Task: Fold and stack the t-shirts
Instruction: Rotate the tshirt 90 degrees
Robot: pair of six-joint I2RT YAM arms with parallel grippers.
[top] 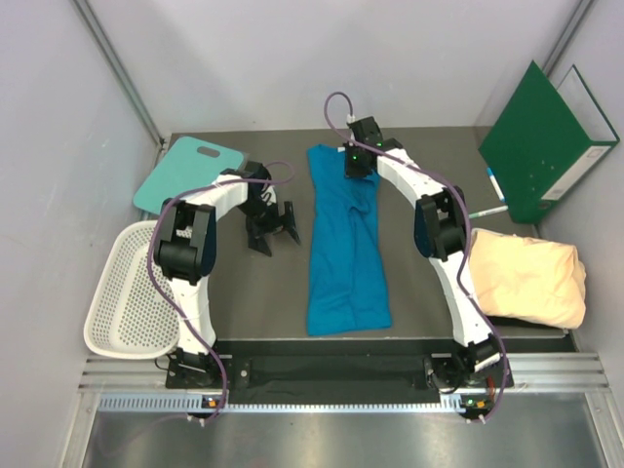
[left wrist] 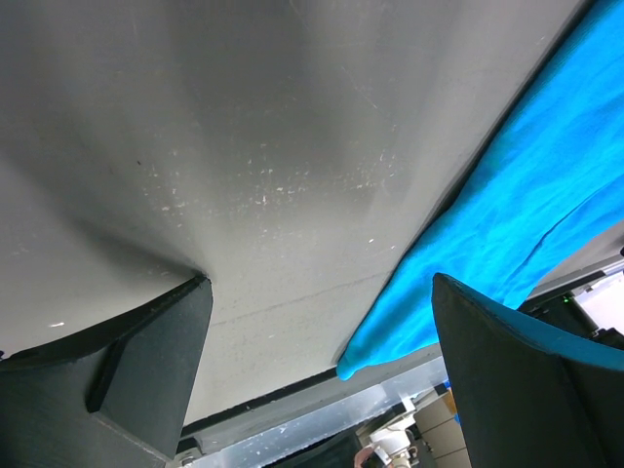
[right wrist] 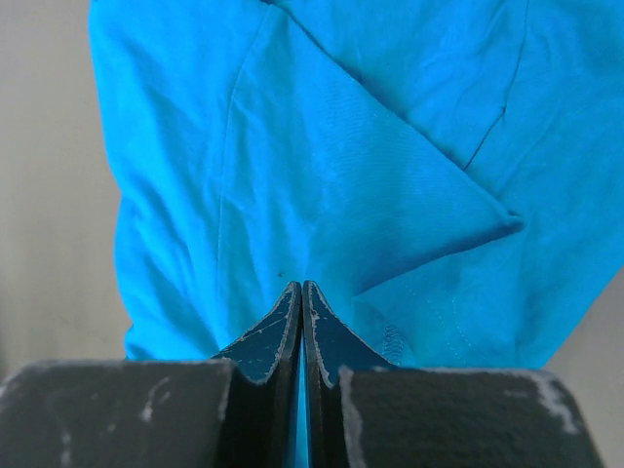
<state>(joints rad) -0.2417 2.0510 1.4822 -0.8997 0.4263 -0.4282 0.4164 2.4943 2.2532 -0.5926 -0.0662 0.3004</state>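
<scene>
While the right pincer [right wrist: 301, 289] is clamped shut on a thin pinch of the blue shirt [top: 347, 253] at its far end, the left pincer [top: 273, 226] hangs wide open and empty. It is over bare table [top: 255, 304], just beside the shirt's left edge.

Position: the blue shirt lies mid-table as a long narrow strip with its sides folded in, running from the far side toward the arm bases. The cream shirt [top: 526, 278] sits as a loose bundle on the right, well apart.

Risks, as I judge them:
- One-point grip. Only one spot on the far end is held. If the right arm carries it toward the near hem alone, the free side will likely lag and the fold will land skewed.
- Thin pinch. The wrist view shows only a sliver of cloth between the fingers, and I cannot tell how many layers are caught. If it is just the top layer, the strip may peel open on the lift.
- Loose flap. A triangular fold lies free just ahead of the fingers, and a quick lift could flip it out.
- Left pincer off the cloth. Closing where it hangs would catch nothing.
- Low drag. Pulling without enough height may slide the whole strip along the smooth table instead of doubling it over.
</scene>
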